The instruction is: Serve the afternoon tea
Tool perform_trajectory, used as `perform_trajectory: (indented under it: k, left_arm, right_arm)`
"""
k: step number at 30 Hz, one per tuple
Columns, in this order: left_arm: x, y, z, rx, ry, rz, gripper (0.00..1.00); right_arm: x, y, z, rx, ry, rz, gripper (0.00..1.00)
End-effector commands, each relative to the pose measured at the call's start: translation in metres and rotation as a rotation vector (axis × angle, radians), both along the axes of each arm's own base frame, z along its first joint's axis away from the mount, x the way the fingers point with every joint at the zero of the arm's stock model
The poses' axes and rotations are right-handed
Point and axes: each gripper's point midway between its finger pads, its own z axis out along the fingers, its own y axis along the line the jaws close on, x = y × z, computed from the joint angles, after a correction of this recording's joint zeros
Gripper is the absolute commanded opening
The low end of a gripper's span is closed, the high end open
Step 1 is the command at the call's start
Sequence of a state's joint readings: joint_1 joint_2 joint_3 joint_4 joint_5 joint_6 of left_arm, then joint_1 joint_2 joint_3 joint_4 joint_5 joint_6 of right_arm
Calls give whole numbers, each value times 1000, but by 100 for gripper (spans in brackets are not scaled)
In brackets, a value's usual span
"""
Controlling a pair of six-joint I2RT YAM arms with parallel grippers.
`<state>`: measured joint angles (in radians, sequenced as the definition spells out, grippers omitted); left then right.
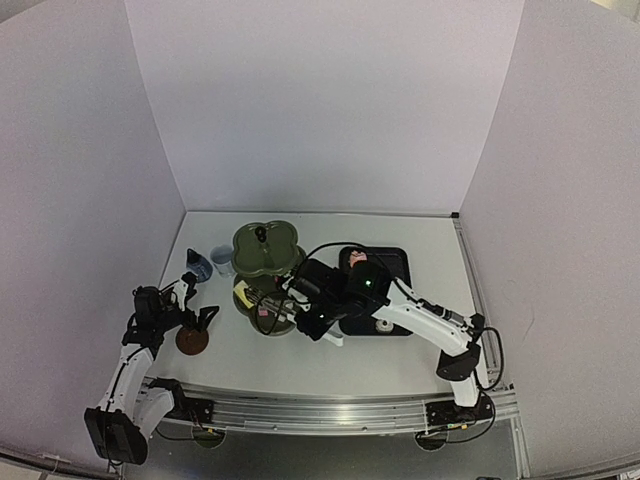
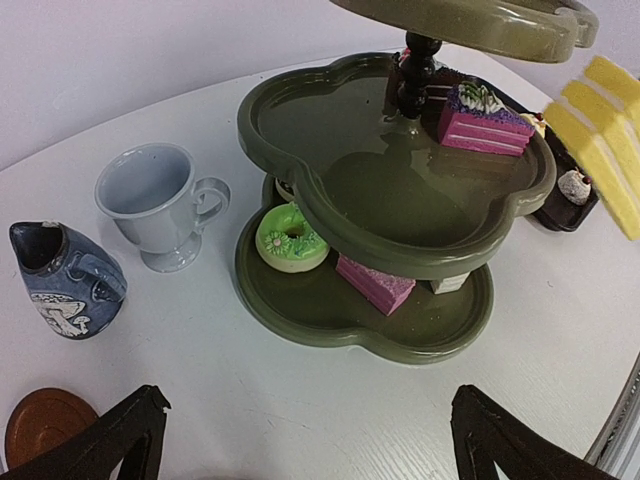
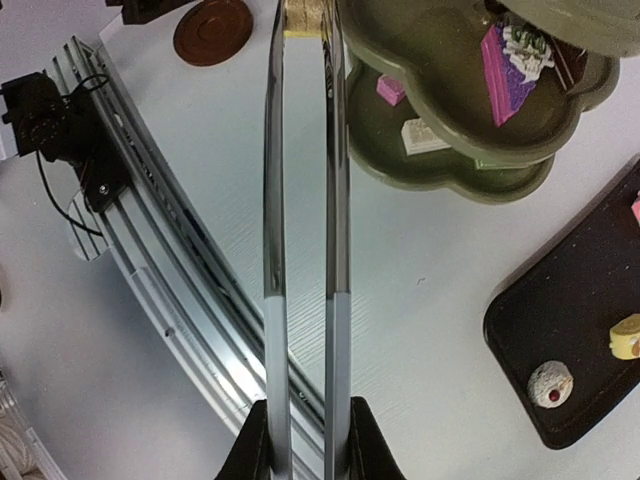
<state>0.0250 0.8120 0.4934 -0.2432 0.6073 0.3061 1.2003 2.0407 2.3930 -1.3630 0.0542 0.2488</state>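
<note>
The dark green three-tier stand stands left of centre; it also shows in the left wrist view and the right wrist view. Its middle tier holds a pink cake. Its bottom tier holds a green doughnut, a pink slice and a white piece. My right gripper is shut on the metal tongs, which pinch a yellow pastry beside the stand's left edge. My left gripper is open and empty, on the near-left side of the stand. The white cup and blue jug stand left of the stand.
The black tray lies right of the stand and holds a white round pastry, a yellow one and a pink one. A brown coaster lies by my left gripper. A metal rail runs along the near edge.
</note>
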Motion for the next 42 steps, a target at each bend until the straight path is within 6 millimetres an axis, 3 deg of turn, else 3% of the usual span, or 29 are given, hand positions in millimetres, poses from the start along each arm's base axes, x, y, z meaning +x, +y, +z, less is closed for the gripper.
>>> perform_trajectory:
  k: [1, 21, 27, 36, 42]
  left_arm:
    - [4, -3, 21, -6, -60, -15, 100]
    - [2, -3, 18, -1, -55, -19, 100]
    - [2, -3, 18, -3, -55, -17, 99]
    - [2, -3, 18, -1, -56, -16, 100]
    - [2, -3, 17, -2, -54, -16, 100]
  right_arm:
    - [20, -15, -4, -124, -120, 13, 0]
    - [59, -10, -50, -284, -233, -27, 0]
    - [68, -9, -56, -284, -231, -56, 0]
    - [70, -5, -62, -281, -220, -66, 20]
    - [70, -2, -58, -252, -217, -72, 29]
